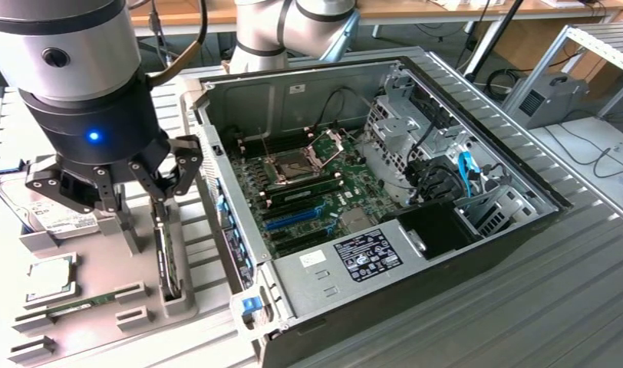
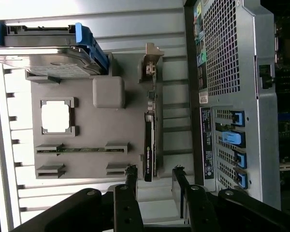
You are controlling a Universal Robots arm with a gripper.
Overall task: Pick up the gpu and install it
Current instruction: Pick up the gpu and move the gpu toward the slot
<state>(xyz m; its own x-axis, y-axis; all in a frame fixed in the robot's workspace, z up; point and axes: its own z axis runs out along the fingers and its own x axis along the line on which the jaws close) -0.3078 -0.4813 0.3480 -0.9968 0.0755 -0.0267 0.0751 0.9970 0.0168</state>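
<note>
The gpu [image 1: 169, 257] stands on its long edge in a slot of the grey parts holder [image 1: 179, 307], a thin dark card with a metal bracket at its far end. In the wrist view the gpu [image 2: 150, 145] runs straight away from my gripper [image 2: 154, 180]. My gripper [image 1: 137, 203] hangs open just above the card's near end, one finger on each side of its line, and touches nothing. The open computer case [image 1: 496, 165] lies at the exterior view's right, with its motherboard [image 1: 322, 180] and blue card slots [image 1: 291, 218] exposed.
On the parts holder [image 2: 87, 166] also sit a silver hard drive [image 2: 48, 53] in a blue bracket, a processor chip [image 2: 55, 116], a narrow memory stick [image 2: 82, 150] and a square grey post [image 2: 108, 92]. The case's rear panel [image 2: 232, 58] stands close beside the gpu.
</note>
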